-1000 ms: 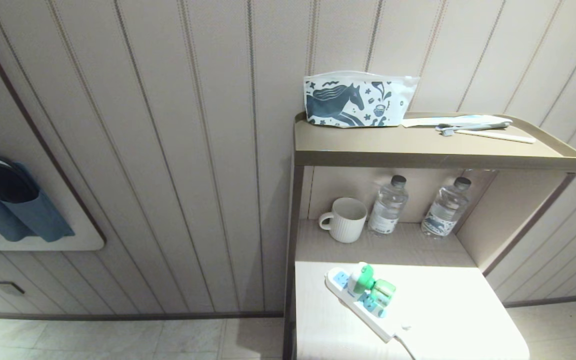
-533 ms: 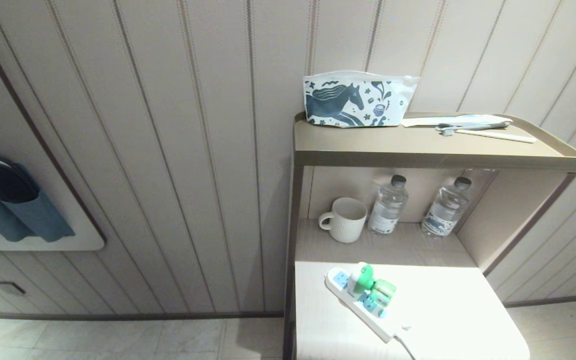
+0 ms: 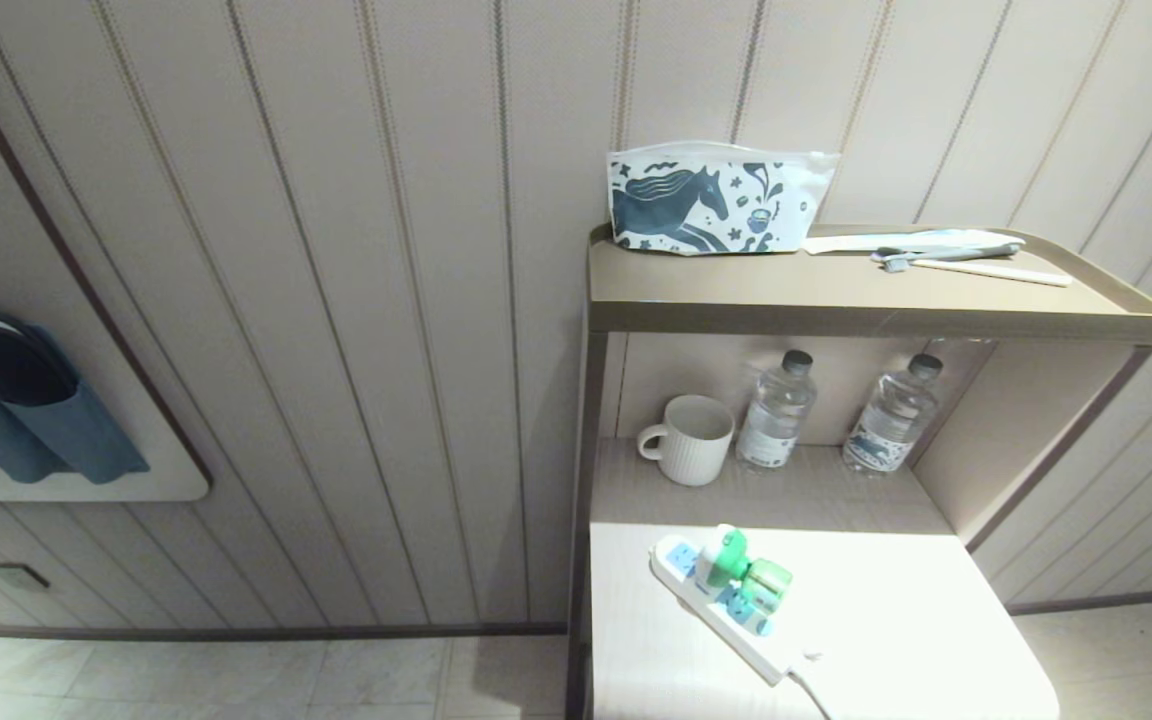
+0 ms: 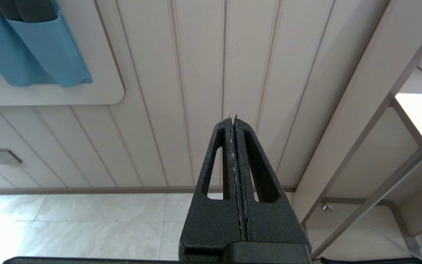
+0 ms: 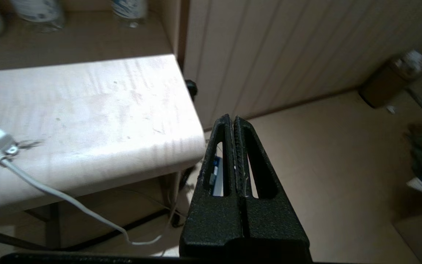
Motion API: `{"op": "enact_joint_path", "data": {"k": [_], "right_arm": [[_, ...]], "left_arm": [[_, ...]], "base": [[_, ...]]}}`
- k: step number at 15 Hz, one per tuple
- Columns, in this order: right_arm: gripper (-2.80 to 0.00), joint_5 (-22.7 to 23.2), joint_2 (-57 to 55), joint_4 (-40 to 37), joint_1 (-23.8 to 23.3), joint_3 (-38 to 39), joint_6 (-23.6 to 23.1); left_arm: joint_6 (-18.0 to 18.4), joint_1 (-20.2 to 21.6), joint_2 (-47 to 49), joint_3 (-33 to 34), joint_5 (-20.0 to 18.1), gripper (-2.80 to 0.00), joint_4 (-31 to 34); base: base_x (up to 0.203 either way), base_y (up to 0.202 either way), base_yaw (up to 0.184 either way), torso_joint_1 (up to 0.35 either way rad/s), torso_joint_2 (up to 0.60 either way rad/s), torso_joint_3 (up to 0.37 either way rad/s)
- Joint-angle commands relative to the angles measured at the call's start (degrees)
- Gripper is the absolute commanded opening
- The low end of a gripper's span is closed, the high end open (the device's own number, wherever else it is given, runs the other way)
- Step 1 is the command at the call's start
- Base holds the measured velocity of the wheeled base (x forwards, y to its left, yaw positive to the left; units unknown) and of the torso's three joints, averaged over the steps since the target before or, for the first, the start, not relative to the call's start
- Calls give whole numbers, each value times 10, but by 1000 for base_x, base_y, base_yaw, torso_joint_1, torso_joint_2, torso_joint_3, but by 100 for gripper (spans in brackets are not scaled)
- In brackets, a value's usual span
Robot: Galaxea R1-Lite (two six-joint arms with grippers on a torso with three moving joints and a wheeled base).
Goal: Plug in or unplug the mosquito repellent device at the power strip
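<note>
Head view: I see the long white power strip with light-blue sockets (image 3: 721,605) lying diagonally on the pale wooden tabletop (image 3: 896,620), its white cord (image 3: 808,692) running off the near edge. The small white mosquito repellent device with green cap and translucent green bottle (image 3: 736,575) sits on the strip, on the socket next to its far end; I cannot tell whether the prongs are fully seated. Neither arm shows in the head view.

Left wrist view: black left gripper (image 4: 235,119) pressed closed, empty, facing the striped wall panel (image 4: 203,73) above the tiled floor.

Right wrist view: black right gripper (image 5: 232,119) closed, empty, off the table's corner, well apart from the strip.
</note>
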State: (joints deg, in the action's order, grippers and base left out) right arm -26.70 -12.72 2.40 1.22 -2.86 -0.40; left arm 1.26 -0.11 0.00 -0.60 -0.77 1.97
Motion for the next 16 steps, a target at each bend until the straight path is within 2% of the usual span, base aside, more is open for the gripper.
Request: {"op": "enact_joint_path", "data": {"k": [1, 4, 5, 6, 10, 16], "right_arm": [[-280, 93, 93, 2, -11, 7, -16], [-280, 253, 126, -4, -10, 21, -31], [-280, 277, 125, -22, -10, 29, -30], [-280, 273, 125, -47, -9, 27, -23], [-280, 259, 125, -35, -8, 29, 14], [-280, 258, 125, -35, -9, 29, 15]], "left_arm": [[0, 0, 1, 0, 0, -280, 0], [0, 1, 1, 0, 0, -280, 0], [0, 0, 1, 0, 0, -280, 0], [0, 0, 1, 0, 0, -280, 0], [0, 0, 1, 0, 0, -280, 0], [0, 0, 1, 0, 0, -280, 0]], "base": [[0, 0, 0, 0, 0, 0], [0, 0, 0, 0, 0, 0], [0, 0, 0, 0, 0, 0], [0, 0, 0, 0, 0, 0], [0, 0, 0, 0, 0, 0], [0, 0, 0, 0, 0, 0]]}}
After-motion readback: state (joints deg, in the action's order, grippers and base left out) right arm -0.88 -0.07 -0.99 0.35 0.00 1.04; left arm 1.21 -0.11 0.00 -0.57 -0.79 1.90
